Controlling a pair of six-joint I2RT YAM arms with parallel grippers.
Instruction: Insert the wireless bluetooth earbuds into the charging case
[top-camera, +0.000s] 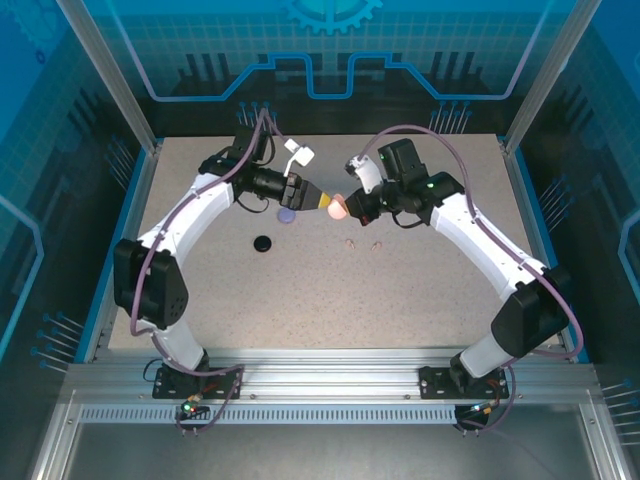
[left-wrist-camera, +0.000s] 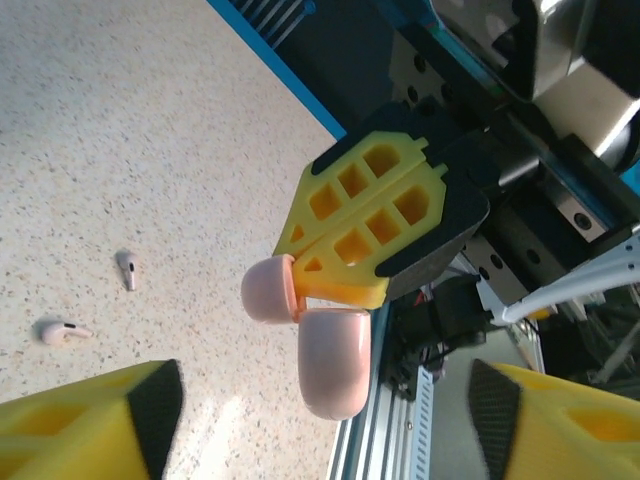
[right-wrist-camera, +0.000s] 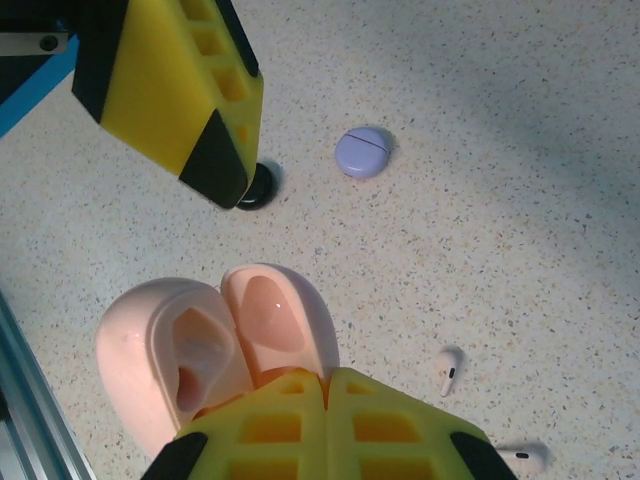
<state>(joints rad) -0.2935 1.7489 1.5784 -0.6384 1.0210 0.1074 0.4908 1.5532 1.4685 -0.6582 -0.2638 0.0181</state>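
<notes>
Pink earbuds on speckled table; blue walls

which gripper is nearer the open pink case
Right. The right gripper is shut on the open pink case; the left gripper is open, facing it close by, not gripping it.

Open case above table; two earbuds on table, nearer; closed case left.
</notes>
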